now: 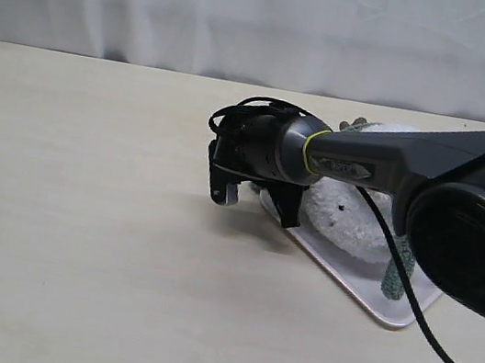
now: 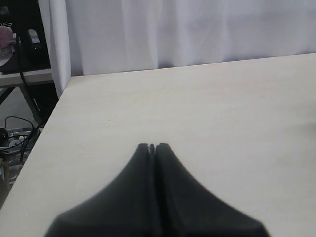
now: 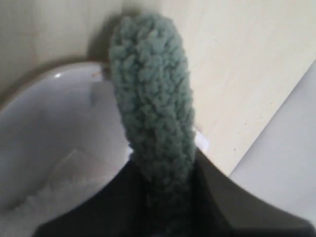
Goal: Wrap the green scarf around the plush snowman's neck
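Observation:
The plush snowman (image 1: 347, 222) lies on a pale tray (image 1: 363, 293), mostly hidden behind my right arm. Parts of the green scarf (image 1: 394, 265) show beside the snowman near the tray's right end and behind it. My right gripper (image 1: 256, 201) hangs over the tray's left corner. In the right wrist view it (image 3: 163, 159) is closing on the green scarf (image 3: 153, 108), whose rounded end sticks out past the fingertips above the tray (image 3: 49, 113); white fluff of the snowman (image 3: 44, 202) shows at the edge. My left gripper (image 2: 152, 146) is shut with nothing in it, over bare table.
The cream table (image 1: 84, 239) stretches left of the tray, with a white curtain (image 1: 252, 15) behind it. In the left wrist view the table's edge (image 2: 54, 106) drops off to cables and a stand.

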